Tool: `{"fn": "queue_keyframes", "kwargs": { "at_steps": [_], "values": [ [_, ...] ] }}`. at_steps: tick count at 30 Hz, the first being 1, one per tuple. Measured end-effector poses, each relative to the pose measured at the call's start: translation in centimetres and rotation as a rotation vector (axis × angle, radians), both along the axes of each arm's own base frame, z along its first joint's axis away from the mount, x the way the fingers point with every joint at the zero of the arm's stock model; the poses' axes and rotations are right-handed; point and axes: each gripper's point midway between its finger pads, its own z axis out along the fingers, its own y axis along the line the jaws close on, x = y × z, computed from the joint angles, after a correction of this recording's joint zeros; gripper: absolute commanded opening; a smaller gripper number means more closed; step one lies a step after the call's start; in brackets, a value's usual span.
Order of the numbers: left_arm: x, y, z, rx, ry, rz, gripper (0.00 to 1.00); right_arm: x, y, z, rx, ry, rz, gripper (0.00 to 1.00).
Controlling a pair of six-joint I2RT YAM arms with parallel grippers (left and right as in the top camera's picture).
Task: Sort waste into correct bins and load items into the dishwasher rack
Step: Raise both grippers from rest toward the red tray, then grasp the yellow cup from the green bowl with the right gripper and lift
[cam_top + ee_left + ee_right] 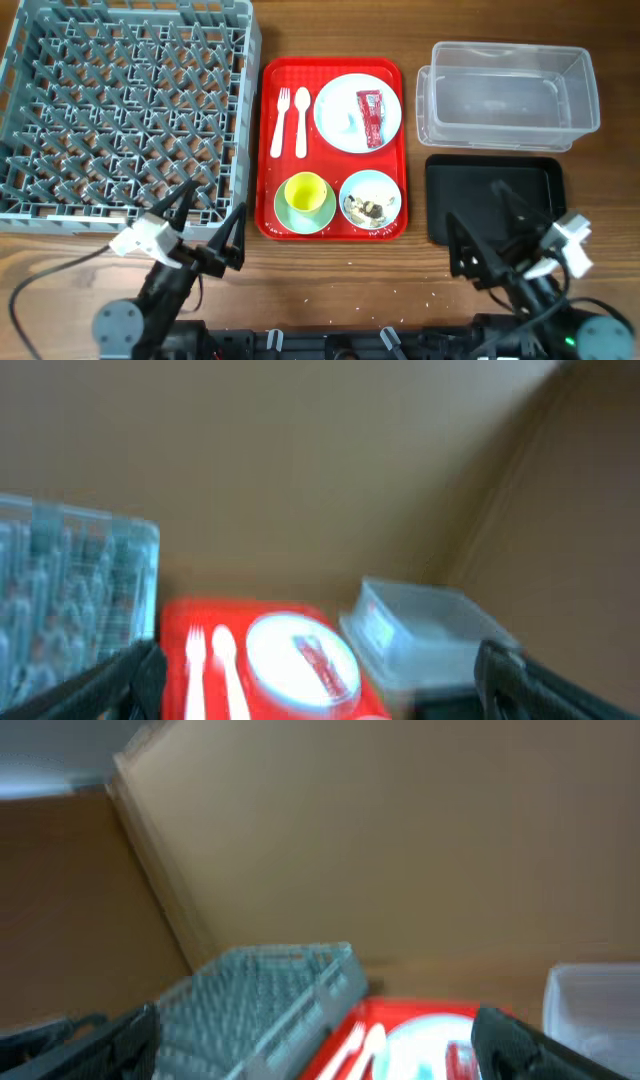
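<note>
Left pincer (215,198) and right pincer (472,200) are wide open and empty, at the near edge, seen from above. The red wrapper (370,118) lies on the plate (338,112), on the red tray (268,150) in the middle.

Left wrist: fingers (120,675) far apart, wrapper (320,660) ahead.

Right wrist: fingers (520,1040) far apart too.

I think a pincer should drop straight down and pinch only the wrapper, not push the plate.

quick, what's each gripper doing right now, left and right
Left gripper: open, holding nothing.
Right gripper: open, holding nothing.
</note>
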Motion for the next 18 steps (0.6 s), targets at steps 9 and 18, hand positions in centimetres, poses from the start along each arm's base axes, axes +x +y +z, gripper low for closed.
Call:
{"fn": "queue_keyframes", "kwargs": {
  "at_steps": [9,18],
  "values": [
    [0.9,1.2,5.1,0.023,0.443,0.074,1.0,2.9,0.1,4.7,-0.098,0.513,0.032,1.0],
    [2.6,1.4,3.4,0.036,0.599,0.09,1.0,9.4,7.9,-4.6,-0.156,1.008,0.354,0.99]
  ]
}}
